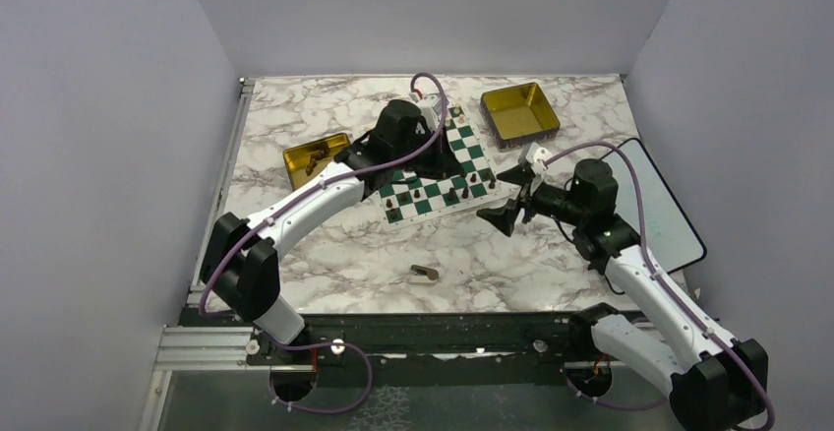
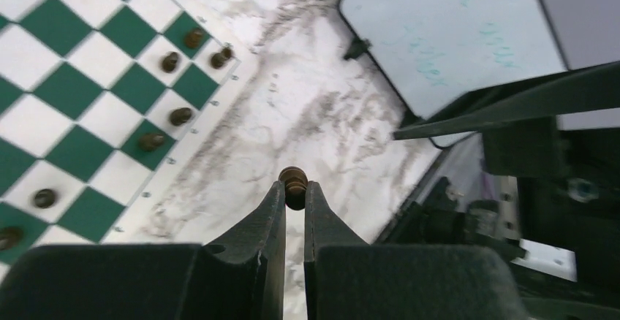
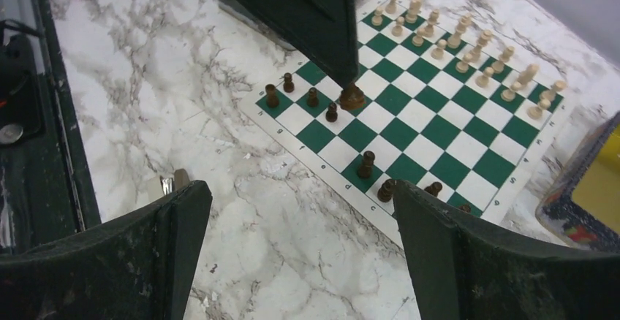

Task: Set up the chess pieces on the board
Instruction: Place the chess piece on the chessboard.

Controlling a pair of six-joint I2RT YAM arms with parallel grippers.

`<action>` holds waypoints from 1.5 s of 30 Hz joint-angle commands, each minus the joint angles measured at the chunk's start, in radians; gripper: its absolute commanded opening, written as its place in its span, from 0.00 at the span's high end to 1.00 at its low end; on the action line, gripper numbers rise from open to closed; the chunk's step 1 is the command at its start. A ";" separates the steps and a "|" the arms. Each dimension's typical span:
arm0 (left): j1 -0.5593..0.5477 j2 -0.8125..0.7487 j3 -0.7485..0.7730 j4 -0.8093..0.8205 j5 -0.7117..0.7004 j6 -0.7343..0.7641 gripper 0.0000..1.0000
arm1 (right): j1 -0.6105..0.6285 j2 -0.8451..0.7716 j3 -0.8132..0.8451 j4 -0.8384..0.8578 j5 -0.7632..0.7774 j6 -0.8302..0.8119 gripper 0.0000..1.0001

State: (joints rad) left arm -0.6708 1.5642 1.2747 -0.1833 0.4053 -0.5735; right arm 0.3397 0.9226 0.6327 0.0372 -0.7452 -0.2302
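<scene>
The left pincer point(image 2: 294, 190) was pressed together on the rounded head of a dark chess piece point(image 3: 352, 98). It held the piece at a slant, and would have to tip it upright so that the base could meet a square flat and the fingers would stay clear of close neighbours. In the right wrist view this piece hung over the near rows of the chessboard point(image 3: 431, 145), among the other dark pieces point(image 3: 313, 97) standing there. Its base was well clear of the squares. Judging by the gaps, the dark side was only partly set, with scattered figures along the board's near side. The cream pieces point(image 3: 453, 42) filled two full rows along the far side. The right pincer point(image 3: 300, 192) was spread wide and carried nothing. It hovered over the marble table point(image 1: 325, 244) just right of the board, likely parked there so the two arms would not crowd the same squares. A gold tin point(image 1: 317, 158) lay left of the board within the left arm's reach, with something dark inside, probably the supply of pieces. A second gold tin point(image 1: 519, 113) sat at the far right. The next move seemed to call for a slow descent and a gentle release, since a tall piece let go askew could topple its neighbours.
</scene>
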 commanded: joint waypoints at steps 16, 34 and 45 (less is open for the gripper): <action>-0.001 0.295 0.112 -0.189 -0.526 0.268 0.93 | 0.007 0.011 0.129 -0.276 0.563 0.563 0.00; 0.000 0.414 0.180 -0.165 -0.481 0.234 0.93 | 0.007 -0.028 0.120 -0.329 0.594 0.565 0.00; -0.001 0.412 0.127 -0.137 -0.466 0.222 0.93 | 0.008 -0.017 0.102 -0.332 0.578 0.581 0.00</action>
State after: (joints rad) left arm -0.6708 1.9694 1.4227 -0.3454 -0.0860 -0.3401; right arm 0.3412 0.8982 0.7349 -0.2871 -0.1764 0.3420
